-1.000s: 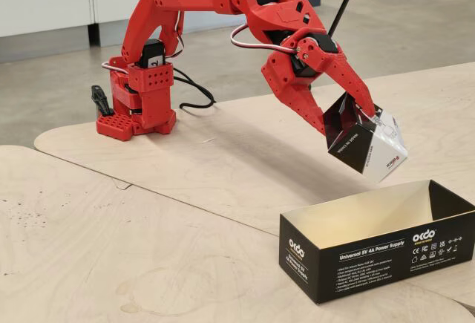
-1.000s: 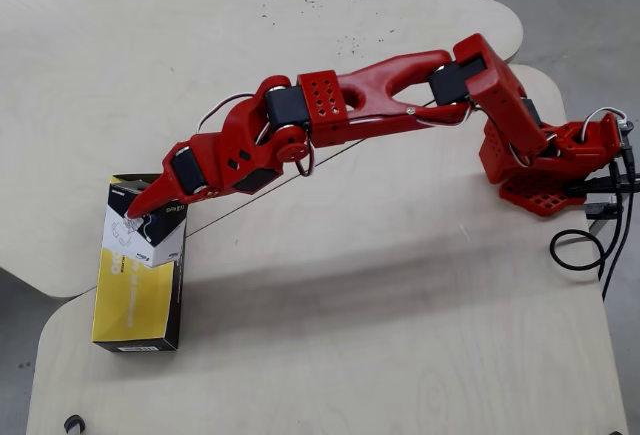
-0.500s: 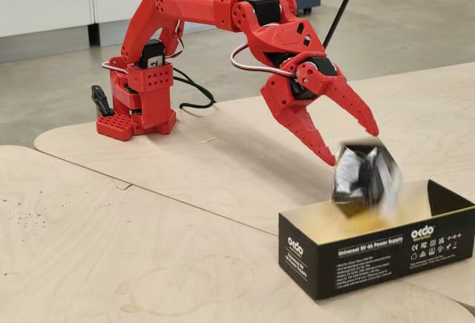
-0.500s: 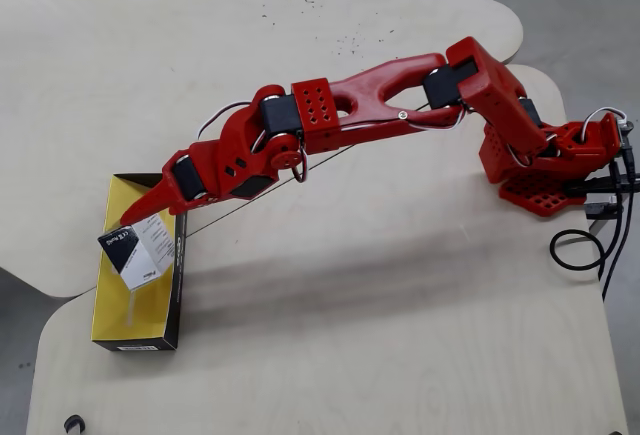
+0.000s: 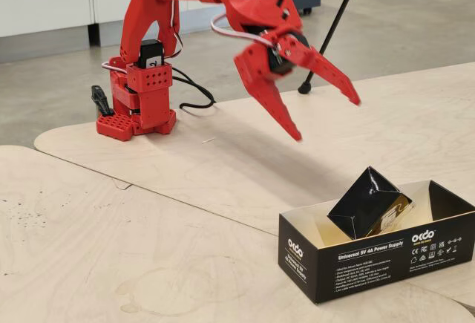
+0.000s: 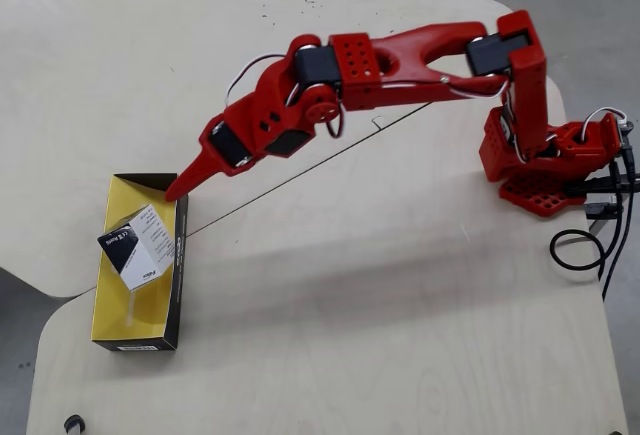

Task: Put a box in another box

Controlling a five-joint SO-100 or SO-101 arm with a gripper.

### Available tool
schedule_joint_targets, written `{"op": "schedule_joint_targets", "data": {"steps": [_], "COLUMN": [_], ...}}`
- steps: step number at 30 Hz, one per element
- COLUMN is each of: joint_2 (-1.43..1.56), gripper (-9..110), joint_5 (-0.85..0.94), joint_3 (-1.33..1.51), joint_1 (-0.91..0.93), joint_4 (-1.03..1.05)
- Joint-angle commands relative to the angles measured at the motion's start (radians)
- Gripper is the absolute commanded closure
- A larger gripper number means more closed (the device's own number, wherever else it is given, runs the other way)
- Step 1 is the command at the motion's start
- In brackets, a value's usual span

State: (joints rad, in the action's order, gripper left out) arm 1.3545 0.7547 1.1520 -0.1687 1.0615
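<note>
The small black-and-white carton (image 5: pixel 369 203) sits inside the long black box (image 5: pixel 378 252), tipped on a corner so that one edge points up above the box's rim. In the fixed view a black face of it turns toward the camera; in the overhead view the carton (image 6: pixel 138 246) shows a white panel with print beside a black one, and its faces lie diagonal to the box walls. It rests in the half of the box nearer the arm, leaning near the wall on that side.

The long black box (image 6: pixel 174 290) is open at the top, with a tan-yellow inside. In the overhead view its long axis runs up and down the picture, at the left edge of the bench. In the fixed view its long printed side, with the white "OKdo" logo and "Universal 5V 4A Power Supply" text, faces the camera.

The red claw (image 5: pixel 326 121) hangs in the air above and apart from the box, its two fingers spread wide with nothing between them, the tips pointing down toward the box. In the overhead view the claw (image 6: pixel 178 191) is just over the box's upper end.

The bench (image 5: pixel 148 219) is pale plywood, made of rounded panels that overlap or meet along curved seams. The arm's red base (image 6: pixel 548 165) stands at the far right in the overhead view, with black cables (image 6: pixel 585 250) beside it. Behind the bench the fixed view shows a grey floor (image 5: pixel 415 26) and white cabinets (image 5: pixel 44 0).
</note>
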Motion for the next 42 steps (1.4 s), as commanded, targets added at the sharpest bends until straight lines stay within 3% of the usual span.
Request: {"op": "schedule_joint_targets", "data": {"steps": [1, 11, 15, 26, 34, 42], "joint_2": [0.359, 0.899, 1.071, 1.626, 1.821, 1.917], "gripper": [68, 90, 102, 102, 102, 102], "joint_5": [0.115, 0.411, 0.465, 0.591, 0.592, 0.646], "joint_3": [0.186, 0.973, 1.249, 1.807, 1.931, 1.931], "joint_1": [0.015, 0.043, 0.064, 0.155, 0.178, 0.198], "joint_4": [0.071, 0.037, -0.098, -0.193, -0.103, 0.138]}}
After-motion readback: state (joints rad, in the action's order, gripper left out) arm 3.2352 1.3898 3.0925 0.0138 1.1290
